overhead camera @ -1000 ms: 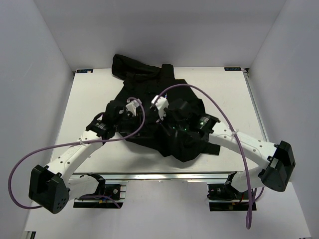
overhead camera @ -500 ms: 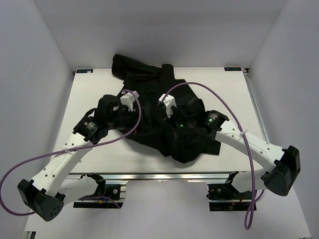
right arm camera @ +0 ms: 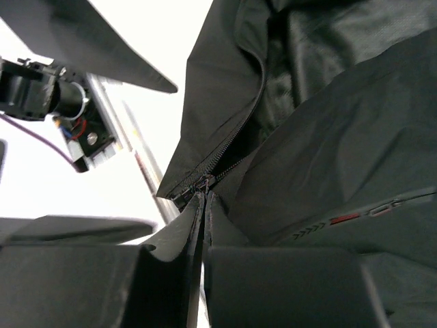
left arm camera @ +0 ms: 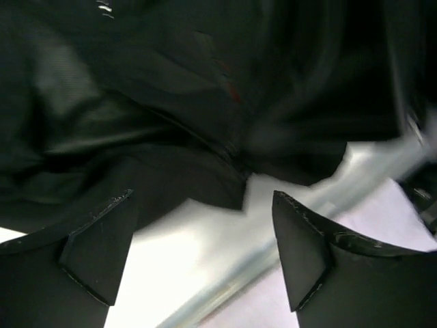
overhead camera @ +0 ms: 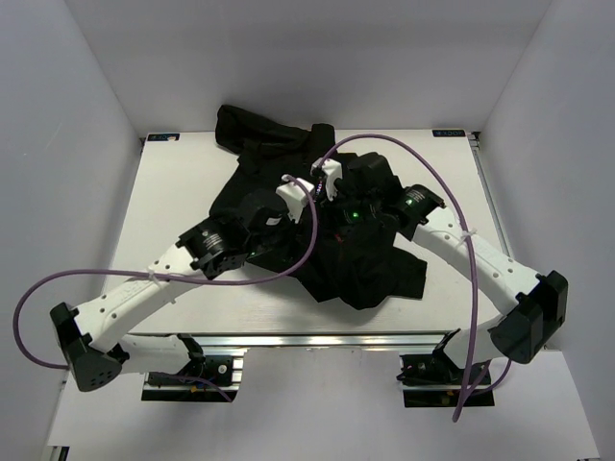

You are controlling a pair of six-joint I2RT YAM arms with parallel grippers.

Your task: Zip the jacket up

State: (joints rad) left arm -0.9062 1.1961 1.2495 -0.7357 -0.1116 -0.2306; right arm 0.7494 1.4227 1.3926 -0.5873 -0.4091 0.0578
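Right claw (right arm camera: 203, 198) pinched shut on jacket (right arm camera: 328, 137) zipper (right arm camera: 232, 145) | left claw (left arm camera: 203, 205) wide open, jacket just ahead

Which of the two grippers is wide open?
The left gripper: its fingers stand far apart, holding nothing. The right gripper is pinched shut on the zipper of the jacket.

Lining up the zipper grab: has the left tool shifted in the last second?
Yes. In the overhead view the left tool has swung right, away from the table's left edge, toward the middle of the jacket.
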